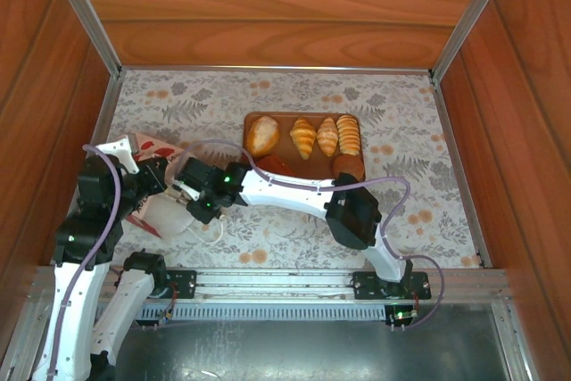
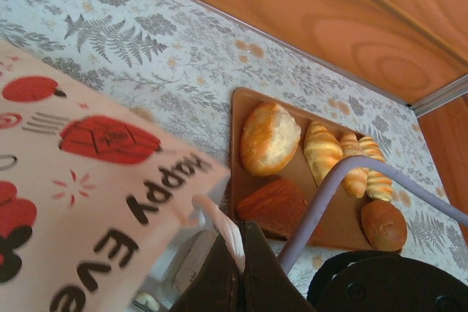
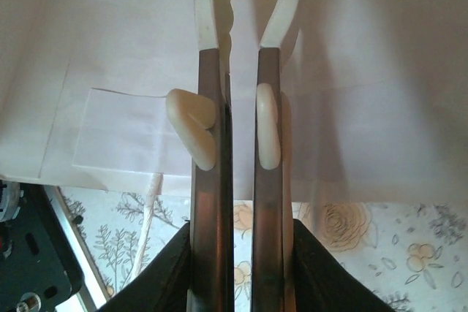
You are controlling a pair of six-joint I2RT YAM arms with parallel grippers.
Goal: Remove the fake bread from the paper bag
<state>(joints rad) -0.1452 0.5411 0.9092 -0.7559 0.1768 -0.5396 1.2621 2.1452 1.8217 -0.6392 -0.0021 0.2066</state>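
**Six breads on the tray, the bag not yet checked empty**

Most of the task looks done. Six pieces of fake bread lie on the brown tray (image 1: pixel 310 165) at the far middle of the surface (image 1: pixel 419 194). These are an oval loaf (image 1: pixel 262 134), three croissants (image 1: pixel 303 137) (image 1: pixel 327 136) (image 1: pixel 348 134), a reddish rectangular bun (image 1: pixel 272 165) and a round bun (image 1: pixel 348 167). All of them are well apart from the bag.

The paper bag (image 1: pixel 161 216) lies at the left side of the surface, near the arm bases, with its red fruit print turned up. The left pincer (image 2: pixel 238 250) is closed on the bag's top edge, where a white cord handle (image 2: pixel 219 224) comes out between its fingers, so it holds the bag in place.

The right pincer (image 1: pixel 190 195) reaches across to the bag. In its own wrist view, the right pincer (image 3: pixel 241 42) stands with only a narrow gap between the jaws, and the white paper of the bag (image 3: pixel 365 71) is just beyond them. A twisted cord hangs to the left of the fingers and does not look clamped. A piece of bread is between the jaws.

What is left is, in my judgement, little. The inside of the bag is hidden, so I cannot tell if yet another piece is there. The piece between the jaws, and any other, must be taken out and put with the others.
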